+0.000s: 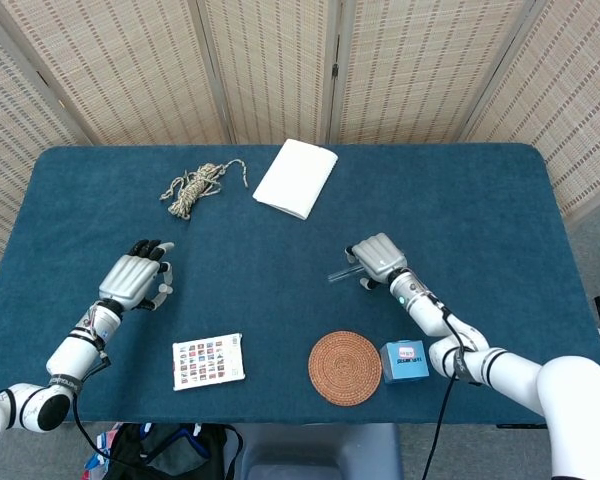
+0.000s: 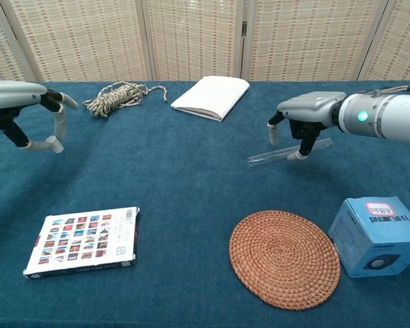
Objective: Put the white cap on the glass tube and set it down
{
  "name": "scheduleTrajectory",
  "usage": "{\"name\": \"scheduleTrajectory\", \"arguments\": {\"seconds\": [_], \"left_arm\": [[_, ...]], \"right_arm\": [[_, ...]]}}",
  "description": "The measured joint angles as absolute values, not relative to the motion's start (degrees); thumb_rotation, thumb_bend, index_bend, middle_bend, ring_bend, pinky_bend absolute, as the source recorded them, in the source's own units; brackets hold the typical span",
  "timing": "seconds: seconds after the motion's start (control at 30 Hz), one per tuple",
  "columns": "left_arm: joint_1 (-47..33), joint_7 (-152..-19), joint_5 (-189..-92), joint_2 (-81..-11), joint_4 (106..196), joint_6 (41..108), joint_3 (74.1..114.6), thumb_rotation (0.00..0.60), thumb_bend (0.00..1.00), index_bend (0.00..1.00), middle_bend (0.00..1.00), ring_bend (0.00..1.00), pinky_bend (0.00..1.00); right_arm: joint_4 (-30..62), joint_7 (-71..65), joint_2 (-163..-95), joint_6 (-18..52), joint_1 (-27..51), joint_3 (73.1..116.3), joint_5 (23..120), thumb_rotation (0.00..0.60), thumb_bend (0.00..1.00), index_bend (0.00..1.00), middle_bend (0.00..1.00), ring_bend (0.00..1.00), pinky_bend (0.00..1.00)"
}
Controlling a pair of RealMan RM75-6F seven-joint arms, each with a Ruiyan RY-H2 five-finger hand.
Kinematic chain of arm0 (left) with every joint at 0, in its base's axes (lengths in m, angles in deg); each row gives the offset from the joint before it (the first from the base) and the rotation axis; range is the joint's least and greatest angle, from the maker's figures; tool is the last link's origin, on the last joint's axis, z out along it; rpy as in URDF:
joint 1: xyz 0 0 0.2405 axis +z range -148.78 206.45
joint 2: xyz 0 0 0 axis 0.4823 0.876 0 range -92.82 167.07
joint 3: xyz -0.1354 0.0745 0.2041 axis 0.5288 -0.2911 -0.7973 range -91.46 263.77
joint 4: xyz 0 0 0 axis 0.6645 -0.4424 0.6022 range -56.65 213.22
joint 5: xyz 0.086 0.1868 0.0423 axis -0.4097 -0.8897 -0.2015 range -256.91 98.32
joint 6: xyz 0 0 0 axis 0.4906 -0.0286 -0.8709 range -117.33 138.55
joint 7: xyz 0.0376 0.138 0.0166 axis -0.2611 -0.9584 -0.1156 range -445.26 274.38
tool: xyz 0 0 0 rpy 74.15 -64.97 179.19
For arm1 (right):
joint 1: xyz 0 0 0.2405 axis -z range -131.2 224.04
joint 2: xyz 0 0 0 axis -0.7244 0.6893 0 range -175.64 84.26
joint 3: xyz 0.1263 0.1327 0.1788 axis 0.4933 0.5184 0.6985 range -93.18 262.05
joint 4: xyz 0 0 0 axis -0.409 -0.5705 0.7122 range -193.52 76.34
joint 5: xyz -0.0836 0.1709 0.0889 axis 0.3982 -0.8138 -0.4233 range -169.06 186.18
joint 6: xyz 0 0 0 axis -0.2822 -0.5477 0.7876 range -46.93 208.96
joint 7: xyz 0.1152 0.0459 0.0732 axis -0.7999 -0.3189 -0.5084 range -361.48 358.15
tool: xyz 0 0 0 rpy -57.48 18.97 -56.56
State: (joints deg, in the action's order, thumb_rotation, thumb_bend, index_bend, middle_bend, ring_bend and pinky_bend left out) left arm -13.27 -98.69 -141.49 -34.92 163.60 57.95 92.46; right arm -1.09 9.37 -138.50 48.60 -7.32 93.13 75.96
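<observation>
glass tube [image 2: 287, 153] lies on blue table [image 2: 191, 178], contents unreadable | right hand [image 2: 302, 117] over it, fingers curled down around tube, grip uncertain | left hand [image 2: 27, 109] raised, fingers closed on small white cap | blue box [image 2: 377, 236] label illegible

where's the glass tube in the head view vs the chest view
Head view: the glass tube lies right of centre on the blue table, sticking out to the left from under the right hand.
Chest view: the glass tube lies right of centre at mid-height, with the right hand over its middle.
Shared landmark: the round woven coaster sits nearer the robot than the tube in both views.
</observation>
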Motion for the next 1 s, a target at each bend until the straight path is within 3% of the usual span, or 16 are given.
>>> {"name": "scheduleTrajectory", "arguments": {"seconds": [1.0], "left_arm": [[-13.2,-97.5,-141.8,-35.2,162.7,57.2,92.0,0.600,0.38,0.53,0.05,0.00,0.00]], "right_arm": [[-9.2,8.4,-143.1,52.1,-9.7,92.6,75.0,0.600,0.29,0.45,1.00,1.00,1.00]]}}
